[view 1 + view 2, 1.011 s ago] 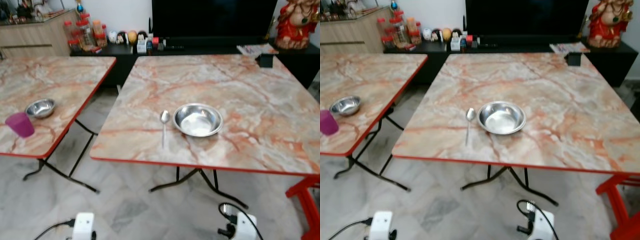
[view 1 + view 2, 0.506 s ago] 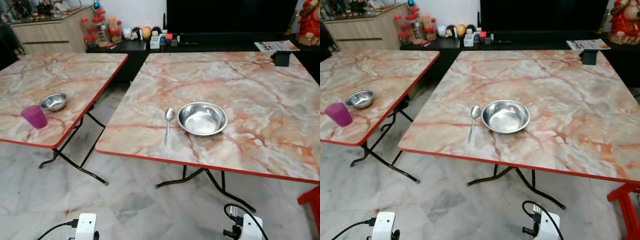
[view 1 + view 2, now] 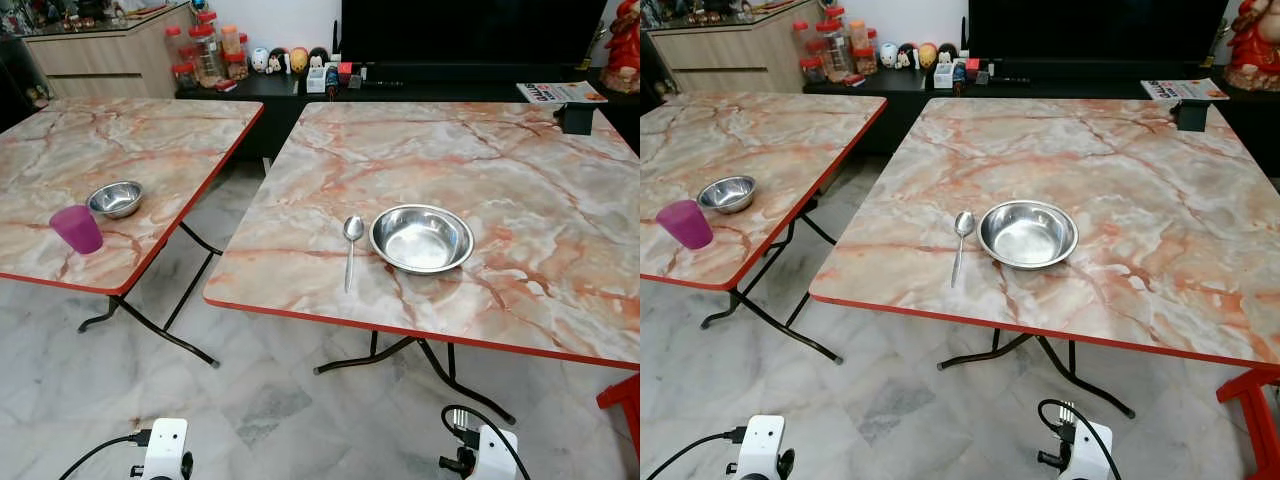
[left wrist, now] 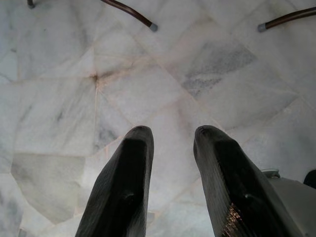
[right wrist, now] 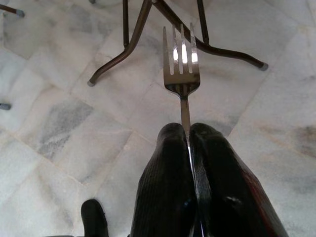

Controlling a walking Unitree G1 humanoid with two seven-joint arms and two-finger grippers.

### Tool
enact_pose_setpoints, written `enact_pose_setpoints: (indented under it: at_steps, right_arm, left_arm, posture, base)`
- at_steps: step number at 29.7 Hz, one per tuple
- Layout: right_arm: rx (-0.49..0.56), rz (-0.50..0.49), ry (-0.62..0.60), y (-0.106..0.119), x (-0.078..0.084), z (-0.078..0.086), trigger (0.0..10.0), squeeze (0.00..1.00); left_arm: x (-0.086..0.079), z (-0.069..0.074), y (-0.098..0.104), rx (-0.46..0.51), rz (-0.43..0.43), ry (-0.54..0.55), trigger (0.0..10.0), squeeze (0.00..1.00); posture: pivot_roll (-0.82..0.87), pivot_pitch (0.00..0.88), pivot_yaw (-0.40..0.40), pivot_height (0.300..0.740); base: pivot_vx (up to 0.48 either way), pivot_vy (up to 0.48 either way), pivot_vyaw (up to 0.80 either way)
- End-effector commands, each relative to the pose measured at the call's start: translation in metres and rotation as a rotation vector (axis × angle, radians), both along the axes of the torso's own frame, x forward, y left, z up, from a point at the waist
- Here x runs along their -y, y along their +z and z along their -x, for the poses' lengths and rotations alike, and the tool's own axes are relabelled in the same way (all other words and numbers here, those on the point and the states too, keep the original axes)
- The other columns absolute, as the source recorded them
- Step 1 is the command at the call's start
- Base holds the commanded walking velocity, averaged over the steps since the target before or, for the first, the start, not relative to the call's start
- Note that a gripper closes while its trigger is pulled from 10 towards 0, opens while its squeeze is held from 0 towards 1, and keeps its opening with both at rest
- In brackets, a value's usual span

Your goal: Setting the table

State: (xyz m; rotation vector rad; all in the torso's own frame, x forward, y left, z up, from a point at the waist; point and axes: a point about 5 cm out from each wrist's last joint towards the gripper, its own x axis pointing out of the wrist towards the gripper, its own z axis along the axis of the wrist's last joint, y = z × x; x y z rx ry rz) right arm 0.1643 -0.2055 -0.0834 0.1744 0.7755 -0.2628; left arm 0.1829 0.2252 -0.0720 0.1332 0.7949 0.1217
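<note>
A steel plate (image 3: 421, 238) sits near the front of the marble table (image 3: 520, 170) ahead, with a spoon (image 3: 350, 248) lying just to its left. On the left table (image 3: 150, 140) stand a small steel bowl (image 3: 115, 198) and a purple cup (image 3: 77, 228). In the right wrist view, my right gripper (image 5: 187, 132) hangs low over the floor, shut on the handle of a steel fork (image 5: 181, 64) whose tines point away. Down over the bare floor, in the left wrist view, my left gripper (image 4: 171, 134) is open and holds nothing.
Black table legs (image 3: 420, 355) cross under the near table, and a red stool (image 3: 1252, 400) stands at the right. A dark cabinet (image 3: 300, 90) with jars and a television runs along the back wall. A gap of marble floor (image 3: 215, 290) separates the two tables.
The camera has shifted, so both tables sit further right in the picture. The objects on the tables have not moved.
</note>
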Motion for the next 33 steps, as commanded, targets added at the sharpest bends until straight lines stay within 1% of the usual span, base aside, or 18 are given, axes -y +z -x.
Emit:
enact_pose_setpoints:
  at_steps: [1,5,7,9,11,27,33]
  right_arm:
    - [0.016,0.001,0.002,0.0020,-0.0017,-0.0046,10.0,0.00]
    - [0.017,0.001,0.004,0.0023,-0.0016,-0.0053,10.0,0.00]
    - [0.019,0.002,0.007,0.0028,-0.0012,-0.0063,10.0,0.00]
    - [0.019,0.003,0.007,0.0029,-0.0010,-0.0064,10.0,0.00]
    - [0.019,0.004,0.006,0.0028,-0.0005,-0.0060,10.0,0.00]
    - [0.016,-0.001,-0.001,0.0020,-0.0017,-0.0046,10.0,0.00]
    - [0.017,0.016,-0.024,0.0021,0.0022,-0.0028,10.0,0.00]
  left_arm:
    - [-0.0036,0.0005,0.0006,-0.001,0.000,0.008,10.0,0.00]
    - [-0.0025,0.0005,0.0001,-0.002,0.011,0.018,10.0,0.00]
    - [-0.0013,0.0009,-0.0006,-0.004,0.023,0.031,10.0,0.00]
    - [-0.0007,0.0009,-0.0006,-0.005,0.017,0.025,10.0,0.00]
    - [-0.0001,0.0002,-0.0002,-0.002,0.005,0.010,10.0,0.00]
    - [0.0006,-0.0024,0.0010,0.007,0.019,0.007,10.0,0.00]
    - [0.0031,-0.0043,0.0014,0.012,0.025,-0.003,10.0,0.00]
  posture:
    - [-0.06,0.000,0.048,0.740]
    - [-0.06,0.000,0.043,0.740]
    - [-0.06,0.000,0.043,0.740]
    - [-0.06,0.000,0.044,0.740]
    - [-0.06,0.000,0.042,0.740]
    - [-0.06,0.000,0.051,0.740]
    - [-0.07,0.000,0.050,0.740]
  base:
    - [0.000,0.000,0.00]
    - [0.000,0.000,0.00]
    - [0.000,0.437,0.00]
    - [0.000,0.480,0.00]
    - [0.000,0.000,0.00]
    - [0.000,0.000,0.00]
    - [0.000,0.000,0.00]
